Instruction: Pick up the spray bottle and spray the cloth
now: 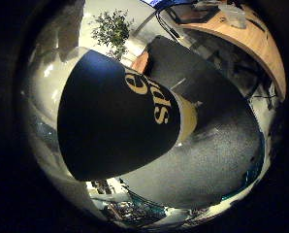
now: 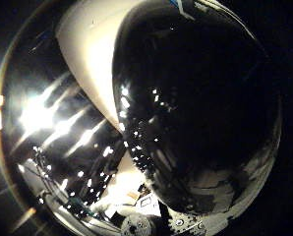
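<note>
The spray bottle is black with yellow lettering and fills much of the right little finger side palm view, so it is close to the palm. Past it lies a dark grey tabletop. In the right thumb side palm view the bottle's glossy black body fills most of the picture, with a white part beside it. A small piece of my hand shows at the edge of that view.
A potted plant stands in the room beyond the table. A wooden desk with things on it stands further off. Bright light glare covers part of the right thumb side palm view.
</note>
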`<control>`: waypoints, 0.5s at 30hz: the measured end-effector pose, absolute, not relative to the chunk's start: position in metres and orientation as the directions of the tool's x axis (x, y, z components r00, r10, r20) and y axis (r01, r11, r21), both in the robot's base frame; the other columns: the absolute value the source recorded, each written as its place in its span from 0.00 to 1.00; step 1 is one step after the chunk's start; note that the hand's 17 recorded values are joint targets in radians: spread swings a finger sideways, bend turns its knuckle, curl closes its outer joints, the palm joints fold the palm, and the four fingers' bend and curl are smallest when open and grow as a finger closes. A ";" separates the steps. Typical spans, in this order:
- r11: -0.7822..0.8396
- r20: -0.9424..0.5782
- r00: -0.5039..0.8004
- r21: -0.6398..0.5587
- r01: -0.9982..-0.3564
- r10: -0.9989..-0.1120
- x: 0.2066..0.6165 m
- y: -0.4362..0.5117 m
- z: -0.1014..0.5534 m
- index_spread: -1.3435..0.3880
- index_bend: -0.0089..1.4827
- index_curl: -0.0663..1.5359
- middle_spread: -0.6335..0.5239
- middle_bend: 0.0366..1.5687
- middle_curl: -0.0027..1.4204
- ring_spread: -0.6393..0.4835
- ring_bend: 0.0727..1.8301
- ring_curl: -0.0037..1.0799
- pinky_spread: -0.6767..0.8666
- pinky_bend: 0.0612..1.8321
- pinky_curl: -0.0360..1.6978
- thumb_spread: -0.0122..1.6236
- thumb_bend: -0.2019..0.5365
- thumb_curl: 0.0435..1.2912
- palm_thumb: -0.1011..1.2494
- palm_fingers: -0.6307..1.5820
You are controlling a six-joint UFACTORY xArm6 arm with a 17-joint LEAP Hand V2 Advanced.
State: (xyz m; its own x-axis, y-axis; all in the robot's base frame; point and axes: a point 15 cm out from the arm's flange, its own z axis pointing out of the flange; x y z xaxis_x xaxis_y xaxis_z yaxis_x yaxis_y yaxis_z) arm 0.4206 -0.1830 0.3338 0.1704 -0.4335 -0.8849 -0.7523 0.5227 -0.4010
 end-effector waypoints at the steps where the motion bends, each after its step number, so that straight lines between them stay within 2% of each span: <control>1: 0.511 -0.884 0.175 -0.401 -0.760 -0.434 0.422 -0.176 0.338 0.51 0.53 0.74 0.35 0.73 0.69 0.34 0.72 0.73 0.19 0.52 0.77 0.77 0.27 0.29 0.80 0.70; 6: 0.482 -0.881 0.174 -0.395 -0.782 -0.440 0.423 -0.158 0.353 0.51 0.55 0.73 0.35 0.73 0.69 0.34 0.72 0.76 0.20 0.53 0.80 0.75 0.26 0.33 0.82 0.71; 15: 0.374 -0.872 0.131 -0.332 -0.866 -0.472 0.412 -0.120 0.352 0.53 0.60 0.72 0.33 0.72 0.73 0.32 0.72 0.81 0.21 0.57 0.80 0.73 0.26 0.38 0.82 0.72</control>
State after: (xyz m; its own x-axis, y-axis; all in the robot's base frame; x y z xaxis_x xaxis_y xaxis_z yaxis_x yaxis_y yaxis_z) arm 0.4122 -0.1205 0.3524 0.1305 -0.4719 -0.8720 -0.8662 0.3736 -0.3319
